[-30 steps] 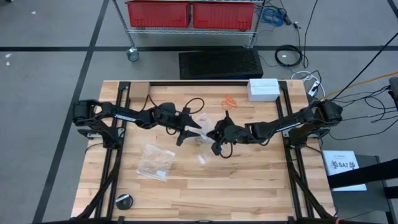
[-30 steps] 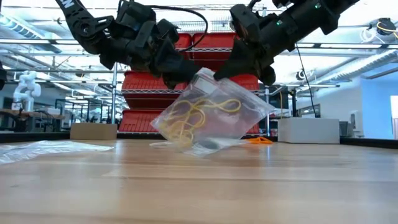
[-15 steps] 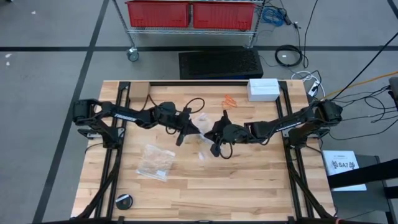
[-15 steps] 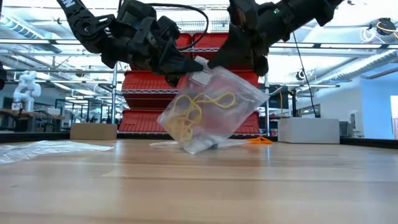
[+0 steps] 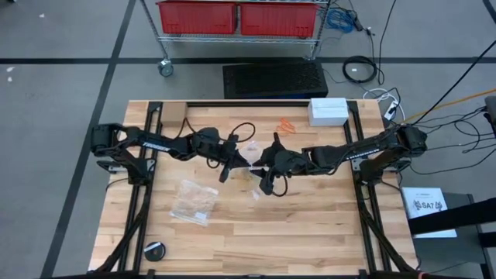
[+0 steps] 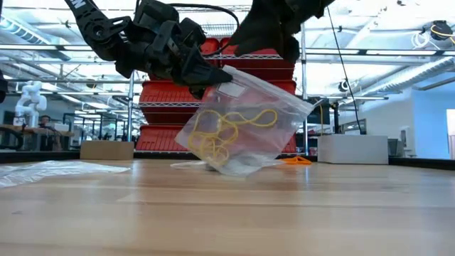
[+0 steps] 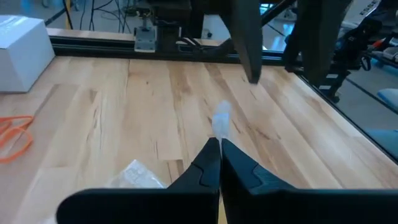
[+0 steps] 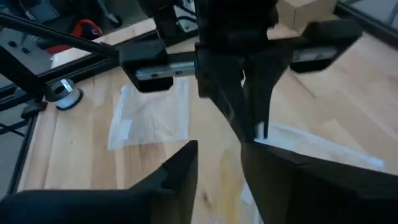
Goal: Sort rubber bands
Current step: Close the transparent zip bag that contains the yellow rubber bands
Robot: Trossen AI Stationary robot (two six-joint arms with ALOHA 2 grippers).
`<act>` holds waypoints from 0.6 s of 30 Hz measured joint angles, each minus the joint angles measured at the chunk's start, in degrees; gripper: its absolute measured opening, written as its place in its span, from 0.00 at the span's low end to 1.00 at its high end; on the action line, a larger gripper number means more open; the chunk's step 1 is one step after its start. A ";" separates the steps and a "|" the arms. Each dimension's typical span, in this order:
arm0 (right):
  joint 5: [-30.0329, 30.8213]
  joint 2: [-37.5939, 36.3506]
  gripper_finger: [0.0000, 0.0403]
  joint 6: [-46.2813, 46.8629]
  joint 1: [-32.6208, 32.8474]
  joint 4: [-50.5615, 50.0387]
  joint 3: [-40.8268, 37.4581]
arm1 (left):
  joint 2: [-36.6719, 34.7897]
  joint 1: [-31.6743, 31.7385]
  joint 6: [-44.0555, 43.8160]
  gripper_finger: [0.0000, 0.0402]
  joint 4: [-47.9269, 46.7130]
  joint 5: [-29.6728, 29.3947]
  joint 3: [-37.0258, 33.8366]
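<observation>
A clear plastic bag [image 6: 263, 117] with pale yellow rubber bands [image 6: 224, 131] inside stands tilted at the table's middle. My left gripper [image 6: 213, 75] [image 7: 219, 152] is shut on the bag's top. My right gripper [image 6: 266, 39] [image 8: 217, 168] hovers open just above the bag, and I see nothing between its fingers. Orange rubber bands [image 5: 287, 124] lie loose on the wood near the far edge. No black rubber bands show. My left gripper pinches the bag's top edge near one corner [image 6: 226, 78] between its two shut fingers, coming from the table's left and slanting slightly down. A scrap of the plastic [image 7: 221, 119] sticks out past the fingertips. The bag hangs tilted below, its lower corner [image 6: 227, 168] on the table.
A second clear bag [image 5: 194, 201] lies flat on the table's left half. A white box [image 5: 328, 111] sits at the far right corner, and a small black round thing [image 5: 154, 250] at the near left corner. The rest of the near half of the table [image 5: 310, 232] is bare wood.
My left gripper has shut on the bag's top edge and stayed in place. My right gripper has let go of the bag's top and gone up, clear of it. The bag has tipped a little but keeps its lower corner on the table.
</observation>
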 joint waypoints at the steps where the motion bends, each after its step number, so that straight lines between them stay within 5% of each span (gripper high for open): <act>1: 0.10 0.00 0.31 -0.13 -0.26 -0.83 0.11 | 0.00 0.00 -0.01 0.00 -0.01 -0.01 0.01; 18: -3.10 0.92 0.26 -1.69 -5.21 -2.35 0.05 | 0.00 0.00 0.00 0.00 0.44 -0.01 -0.01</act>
